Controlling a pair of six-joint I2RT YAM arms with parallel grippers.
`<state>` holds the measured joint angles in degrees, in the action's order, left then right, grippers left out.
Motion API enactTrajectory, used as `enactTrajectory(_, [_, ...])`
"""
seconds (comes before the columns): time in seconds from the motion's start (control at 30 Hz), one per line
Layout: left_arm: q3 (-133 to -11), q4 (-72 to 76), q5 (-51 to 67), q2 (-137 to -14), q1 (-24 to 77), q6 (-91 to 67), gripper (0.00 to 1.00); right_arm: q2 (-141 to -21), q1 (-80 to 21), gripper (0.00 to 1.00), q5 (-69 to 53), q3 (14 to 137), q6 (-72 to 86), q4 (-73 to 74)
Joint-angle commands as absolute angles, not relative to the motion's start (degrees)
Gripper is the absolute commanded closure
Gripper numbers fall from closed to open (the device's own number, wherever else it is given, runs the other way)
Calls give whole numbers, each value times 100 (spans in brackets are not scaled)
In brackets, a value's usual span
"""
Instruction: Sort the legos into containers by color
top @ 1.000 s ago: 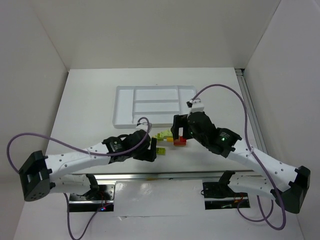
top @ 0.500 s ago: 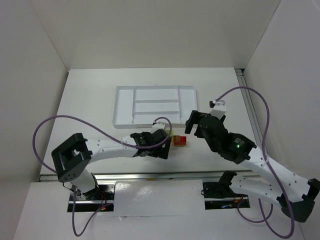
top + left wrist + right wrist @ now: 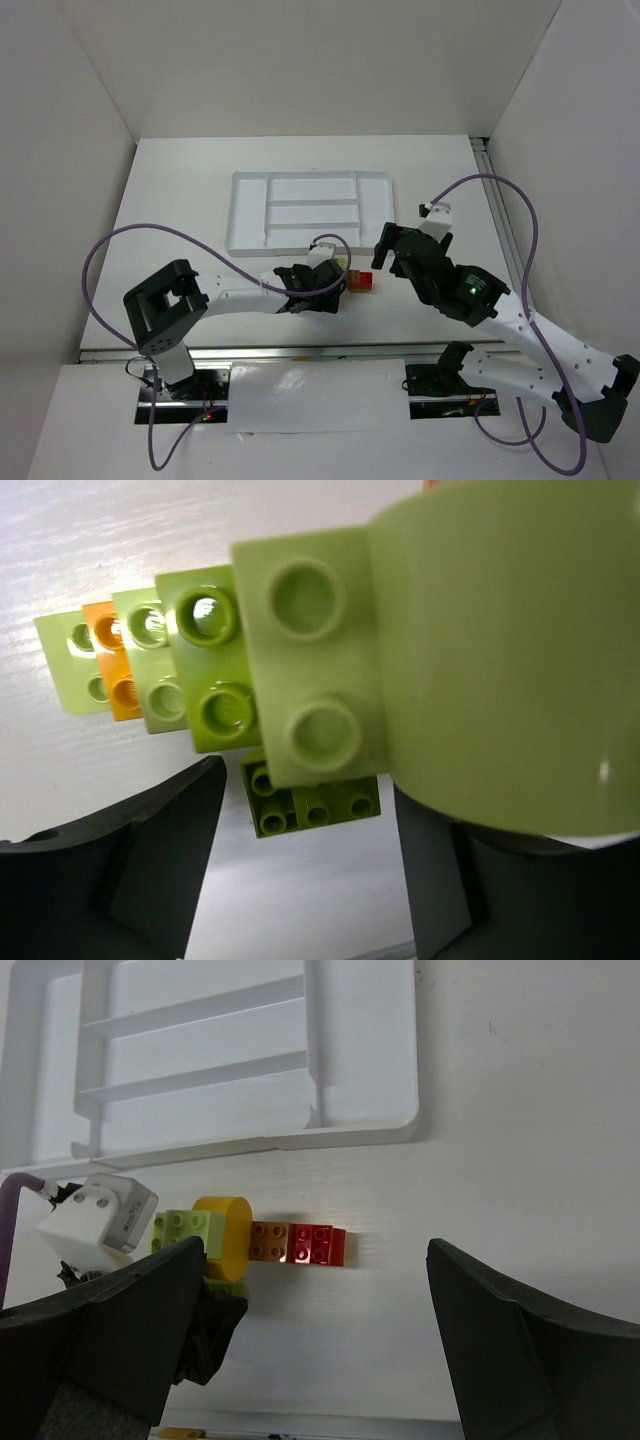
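The legos lie in a short row on the table just in front of the tray. The right wrist view shows a red brick (image 3: 320,1244), a brownish brick (image 3: 268,1240), a round yellow piece (image 3: 222,1235) and a lime brick (image 3: 182,1230). My left gripper (image 3: 322,290) hovers low over the lime end. Its fingers stand apart, and a small lime brick (image 3: 310,795) lies just past the tips, untouched. Pale lime bricks (image 3: 205,670) and an orange one (image 3: 118,665) lie beyond. My right gripper (image 3: 388,255) is wide open above the red brick (image 3: 365,282). The white tray (image 3: 245,190) holds no legos.
The tray's near rim (image 3: 360,1135) runs close behind the brick row. My left arm's white wrist block (image 3: 98,1212) and purple cable sit at the row's left end. A metal rail (image 3: 300,350) lines the near table edge, and white walls enclose the table.
My left gripper has slid right onto the lime bricks, its arm folding in. My right gripper has lifted back to the right, off the bricks, and stayed wide open.
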<state>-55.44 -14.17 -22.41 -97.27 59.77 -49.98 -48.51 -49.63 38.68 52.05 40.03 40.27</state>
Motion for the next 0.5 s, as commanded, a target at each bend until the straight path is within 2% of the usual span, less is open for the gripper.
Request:
enactTrajectory(0.0, [-5713, -1248, -2399, -9940, 5968, -5133, 22, -4965, -4983, 1, 4025, 5256, 4104, 4078])
enactTrajectory(0.1, [-5783, -1327, -2470, -9888, 6021, -5186, 30, -4966, -4983, 1, 4025, 5256, 4104, 4078])
enactTrajectory(0.23, [-5730, -1581, -2680, -9607, 6152, -5299, 34, -4904, -4983, 1, 4025, 5256, 4104, 4078])
enactTrajectory(0.37, [-5626, -1863, -2856, -9247, 6267, -5405, 42, -4852, -4983, 1, 4078, 5256, 4104, 4192])
enactTrajectory(0.4, [-5625, -1924, -2856, -9168, 6328, -5405, 48, -4852, -4983, 1, 4078, 5256, 4104, 4192])
enactTrajectory(0.47, [-5563, -2030, -2804, -8975, 6328, -5405, 50, -4852, -4983, 1, 4078, 5256, 4157, 4192])
